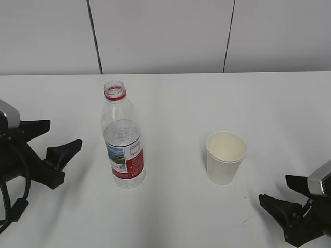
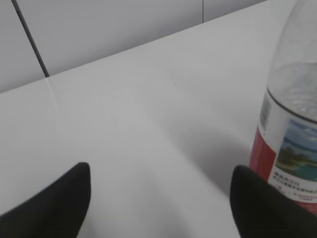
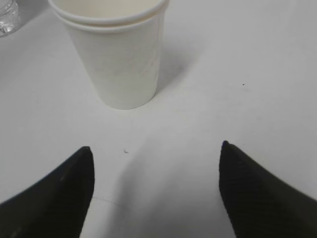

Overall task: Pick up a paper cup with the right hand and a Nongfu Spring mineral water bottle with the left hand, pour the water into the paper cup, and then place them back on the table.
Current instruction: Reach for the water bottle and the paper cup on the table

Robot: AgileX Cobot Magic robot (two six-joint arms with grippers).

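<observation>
The Nongfu Spring bottle stands upright and uncapped on the white table, left of centre, part filled with water. It also shows at the right edge of the left wrist view. The paper cup stands upright and empty to its right, and in the right wrist view ahead of the jaws. My left gripper is open and empty, left of the bottle; in its own view the right finger is close beside the label. My right gripper is open and empty, right of and nearer than the cup.
A grey panelled wall with dark seams runs behind the table's far edge. A small dark scuff mark lies on the table near my right gripper.
</observation>
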